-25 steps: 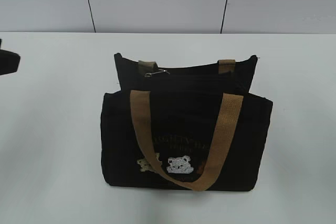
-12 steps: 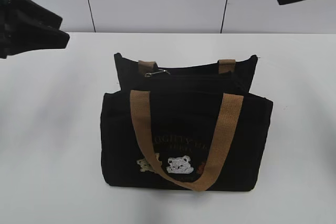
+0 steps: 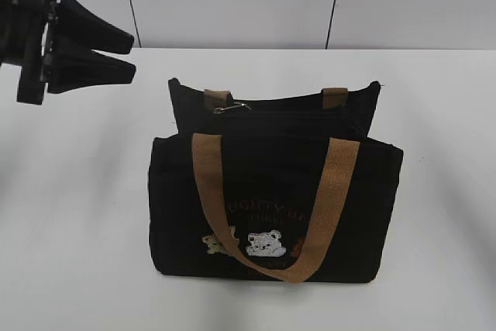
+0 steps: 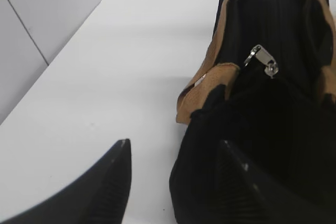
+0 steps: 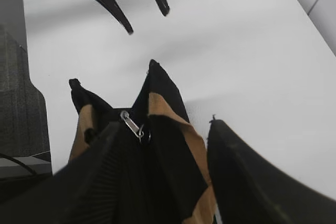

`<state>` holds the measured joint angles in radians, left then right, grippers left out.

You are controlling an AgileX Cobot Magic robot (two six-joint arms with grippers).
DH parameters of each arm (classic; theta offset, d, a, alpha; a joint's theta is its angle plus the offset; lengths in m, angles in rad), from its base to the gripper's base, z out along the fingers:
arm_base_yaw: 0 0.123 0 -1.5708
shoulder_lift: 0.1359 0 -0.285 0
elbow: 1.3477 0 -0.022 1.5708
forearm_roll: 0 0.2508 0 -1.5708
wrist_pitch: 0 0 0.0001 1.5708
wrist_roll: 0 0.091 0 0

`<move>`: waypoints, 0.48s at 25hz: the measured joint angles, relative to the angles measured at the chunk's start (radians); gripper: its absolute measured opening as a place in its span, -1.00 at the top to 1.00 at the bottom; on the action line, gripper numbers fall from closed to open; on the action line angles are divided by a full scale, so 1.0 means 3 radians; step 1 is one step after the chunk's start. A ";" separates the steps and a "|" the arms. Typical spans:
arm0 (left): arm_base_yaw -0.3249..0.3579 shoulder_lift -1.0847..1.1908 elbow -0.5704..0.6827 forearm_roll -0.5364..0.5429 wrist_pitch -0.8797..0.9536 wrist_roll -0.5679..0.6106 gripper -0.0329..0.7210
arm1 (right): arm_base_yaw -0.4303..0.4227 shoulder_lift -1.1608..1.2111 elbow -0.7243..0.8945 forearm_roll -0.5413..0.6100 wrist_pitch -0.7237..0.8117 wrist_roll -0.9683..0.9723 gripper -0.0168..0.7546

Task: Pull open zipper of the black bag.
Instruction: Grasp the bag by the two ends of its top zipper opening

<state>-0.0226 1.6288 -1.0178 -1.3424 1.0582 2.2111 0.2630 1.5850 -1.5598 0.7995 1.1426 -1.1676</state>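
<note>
1. Left gripper (image 3: 133, 52) is hanging in the air up at the left of the exterior view, fingers pointing right toward the bag. Its jaws are parted and there's nothing between them.
2. From the left wrist cam you can see its two dark ribbed fingertips (image 4: 118, 166) spread apart at the bottom of the shot. One sits over bare table, the other is in front of the bag's near end. Can't tell if that one is actually touching the fabric or just floating above it.
3. Right gripper (image 5: 163, 153) only pokes into the top edge of the exterior view as a dark shape, above and behind the bag. On its own wrist cam the fingers are clearly spread, one on each side of the bag's end in the picture, holding nothing.
4. The black bag (image 3: 275, 199) is standing upright in the middle of the white table (image 3: 77, 230), front side facing the exterior camera, with the bear patches (image 3: 263, 243) low on the front.
5. One tan handle (image 3: 267, 207) is flopped down over the front panel in a U shape.
6. The zipper (image 3: 294, 112) runs along the top and looks closed. Its silver pull tab (image 3: 230, 108) is sitting at the left end of the top edge, right next to a tan webbing tab (image 3: 218, 98).
7. Neither gripper is on the pull tab. Both are well apart from it in the exterior view.
</note>
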 joint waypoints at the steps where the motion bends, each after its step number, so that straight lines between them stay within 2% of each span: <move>1: -0.0034 0.0032 -0.0048 -0.0004 0.0003 0.0010 -0.13 | 0.0051 0.0049 -0.0049 0.0007 0.0000 -0.0002 -0.05; 7: -0.0295 0.0218 -0.0296 -0.0003 0.0011 0.0020 -0.12 | 0.0286 0.0238 -0.0127 0.0014 -0.0003 -0.0037 -0.05; 12: -0.0392 0.0310 -0.0314 0.0011 0.0011 0.0020 -0.12 | 0.0474 0.0340 -0.0131 0.0014 -0.0007 -0.0200 -0.05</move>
<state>-0.1403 1.7219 -1.1122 -1.3390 1.0614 2.2172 0.4052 1.6869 -1.5989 0.8039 1.1406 -1.2276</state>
